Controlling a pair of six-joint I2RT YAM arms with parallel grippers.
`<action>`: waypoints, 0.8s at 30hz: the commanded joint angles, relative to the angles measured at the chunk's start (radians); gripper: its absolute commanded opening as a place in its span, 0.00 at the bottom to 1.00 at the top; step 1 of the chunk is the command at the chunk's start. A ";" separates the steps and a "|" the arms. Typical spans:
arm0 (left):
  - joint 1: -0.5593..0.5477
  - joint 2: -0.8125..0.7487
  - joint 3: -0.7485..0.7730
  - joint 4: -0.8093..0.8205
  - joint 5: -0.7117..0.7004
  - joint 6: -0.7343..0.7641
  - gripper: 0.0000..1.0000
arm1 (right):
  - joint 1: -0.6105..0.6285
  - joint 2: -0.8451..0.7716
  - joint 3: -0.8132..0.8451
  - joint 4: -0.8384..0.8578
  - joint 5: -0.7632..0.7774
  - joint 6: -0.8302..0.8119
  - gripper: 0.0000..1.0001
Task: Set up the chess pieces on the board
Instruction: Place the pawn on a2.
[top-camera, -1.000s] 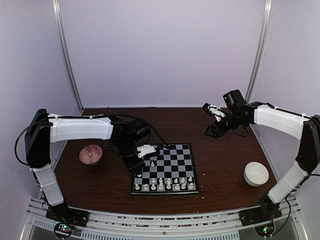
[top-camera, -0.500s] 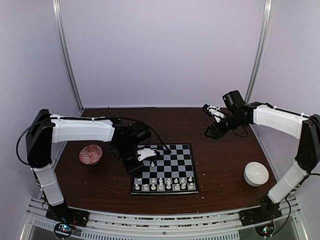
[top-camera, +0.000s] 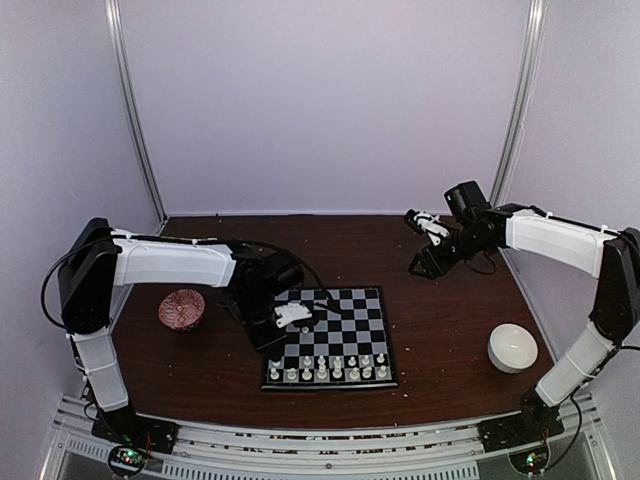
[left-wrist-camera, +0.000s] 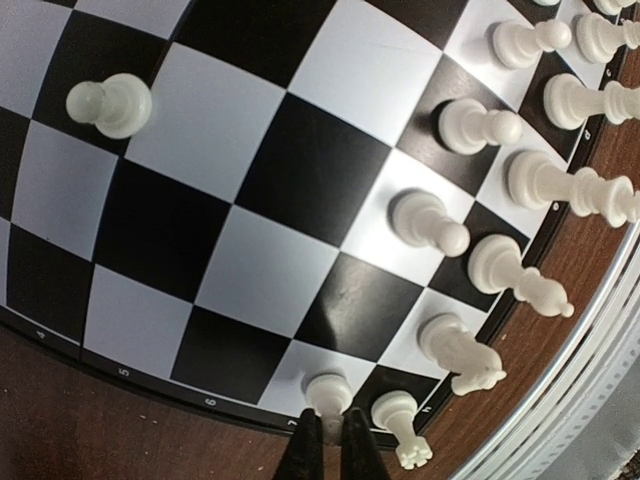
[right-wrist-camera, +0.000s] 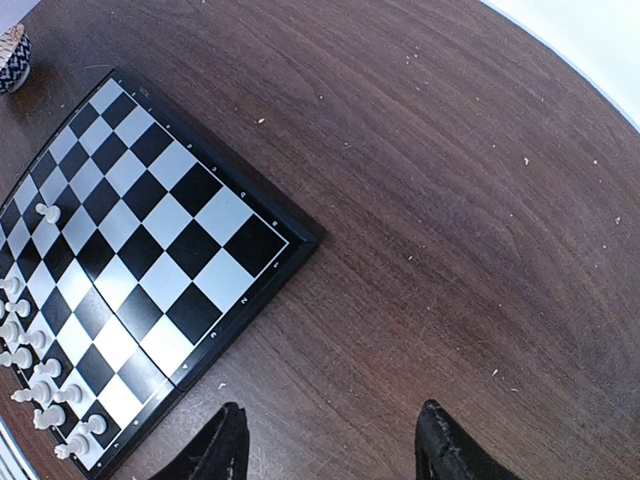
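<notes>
The left gripper (left-wrist-camera: 329, 447) is closed, fingers together on the head of a pawn (left-wrist-camera: 328, 390) at the edge of the board (left-wrist-camera: 250, 250). The chess pieces (top-camera: 328, 368) are lined along its near two rows, with a lone pawn (left-wrist-camera: 108, 105) set apart. The right gripper (right-wrist-camera: 335, 455) is held spread wide above the table (right-wrist-camera: 480, 200).

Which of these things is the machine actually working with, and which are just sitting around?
Part of the job: the board, the chess pieces standing on it, the left claw over it.
Just lying about: the red patterned bowl, the white bowl, scattered pale crumbs.
</notes>
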 joint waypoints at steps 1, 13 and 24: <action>-0.006 0.010 -0.004 0.001 -0.010 0.006 0.03 | -0.005 0.004 0.026 -0.007 -0.016 -0.012 0.58; -0.006 -0.011 0.000 -0.002 0.005 0.011 0.16 | -0.004 0.001 0.026 -0.011 -0.017 -0.015 0.58; -0.004 -0.083 0.113 0.026 -0.135 -0.047 0.27 | -0.005 -0.001 0.029 -0.013 -0.015 -0.017 0.58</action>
